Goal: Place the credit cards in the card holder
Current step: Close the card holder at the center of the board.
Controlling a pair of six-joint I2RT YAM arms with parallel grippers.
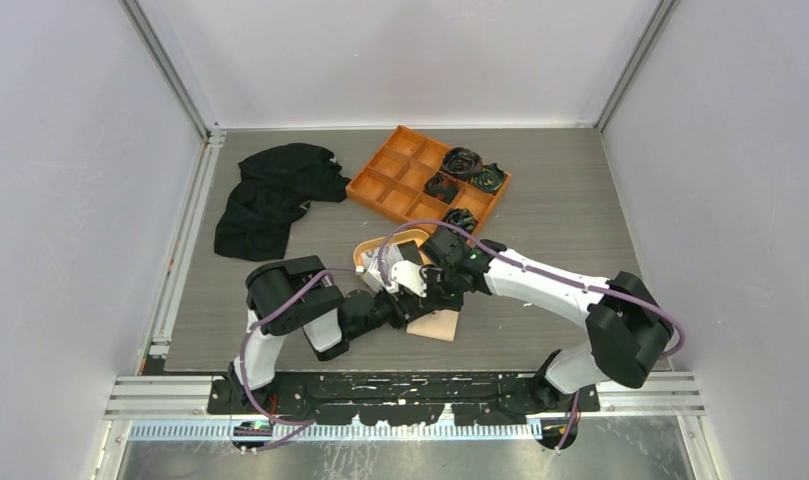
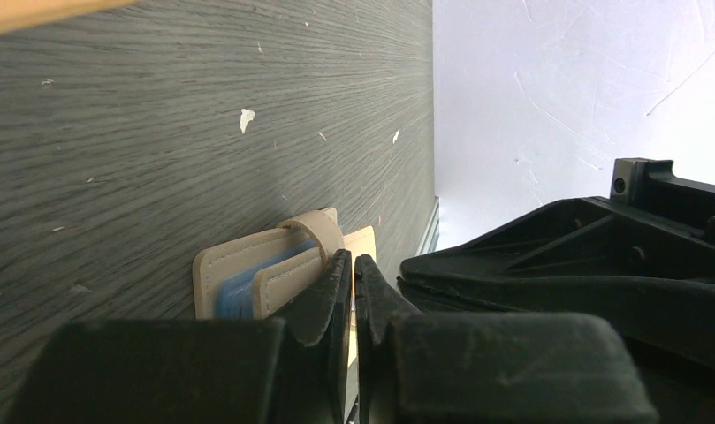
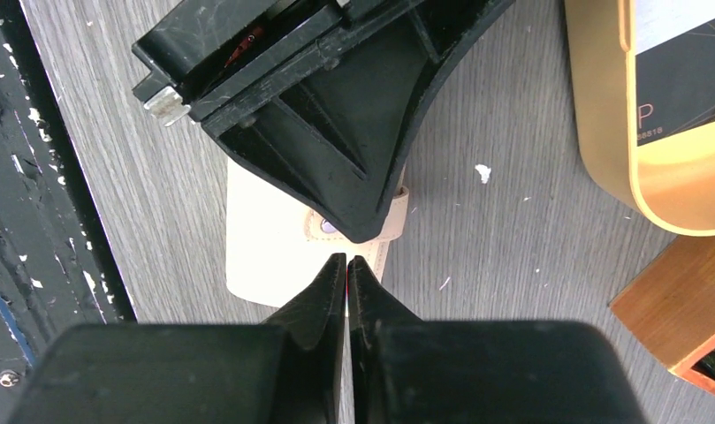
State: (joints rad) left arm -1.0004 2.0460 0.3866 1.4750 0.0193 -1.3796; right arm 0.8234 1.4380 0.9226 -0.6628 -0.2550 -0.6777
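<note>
At the near middle of the table (image 1: 570,260), the card holder (image 1: 438,326) lies flat directly beneath both arms' meeting tips, neither arm nearer. The left gripper (image 2: 353,265) and right gripper (image 3: 347,263) are each closed to a slit at its edge, perhaps nipping a flap. A light blue card (image 2: 237,293) sits in its slot.

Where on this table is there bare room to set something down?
Bare table: right of the divided tray, beyond the right arm; and between the black cloth and left arm. Crowded: near centre, left gripper and right gripper meeting over the card holder, oval dish just behind.
</note>
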